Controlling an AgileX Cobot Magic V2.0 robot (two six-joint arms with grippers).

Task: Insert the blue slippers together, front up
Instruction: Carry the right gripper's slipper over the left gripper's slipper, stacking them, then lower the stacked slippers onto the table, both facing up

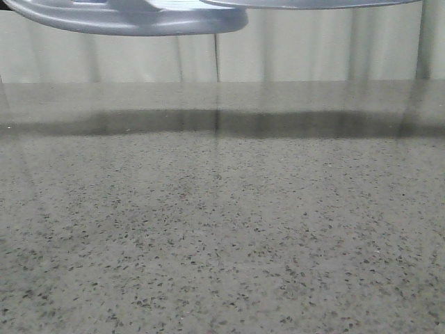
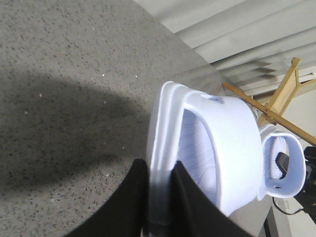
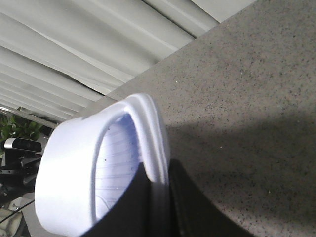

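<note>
Both blue slippers [image 2: 212, 143] lifted clear of table [image 1: 222, 229], one clamped in left gripper [image 2: 160, 197], other in right gripper [image 3: 160, 197]; nesting not yet done.

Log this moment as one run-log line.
left gripper: shut on pale blue foam slipper | right gripper: shut on second slipper | both lifted off speckled table | not yet joined

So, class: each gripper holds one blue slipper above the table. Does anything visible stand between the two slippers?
Nothing visible does. In the left wrist view, the left slipper and the right slipper face each other across open air.
</note>
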